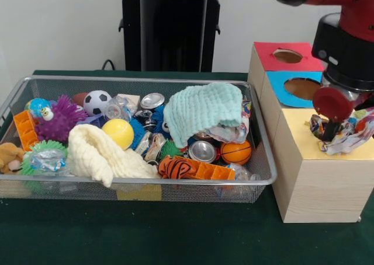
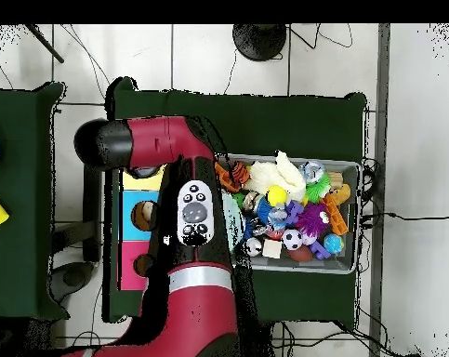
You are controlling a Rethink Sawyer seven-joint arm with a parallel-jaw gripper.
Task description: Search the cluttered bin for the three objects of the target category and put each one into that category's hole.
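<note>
My gripper (image 1: 330,129) hangs over the yellow-topped box (image 1: 298,131) at the right. It looks shut on a bunch of crumpled, colourful material (image 1: 346,138), which spreads over the box top and hides the hole. I cannot tell how many pieces are in the bunch. The wire-mesh bin (image 1: 140,182) stands to the left of the boxes, full of toys. A scrap of colourful material (image 1: 247,108) may show at its right end, under the mint-green cloth (image 1: 201,110). In the overhead view my arm (image 2: 195,214) covers the gripper and part of the boxes, beside the bin (image 2: 359,218).
The blue-topped box (image 1: 301,89) and the red-topped box (image 1: 286,56) stand behind the yellow one, holes open. The bin holds a cream fluffy cloth (image 1: 99,154), a yellow ball (image 1: 118,132), a soccer ball (image 1: 96,101), crushed cans (image 1: 203,151), a small basketball (image 1: 236,152) and a purple spiky toy (image 1: 58,120).
</note>
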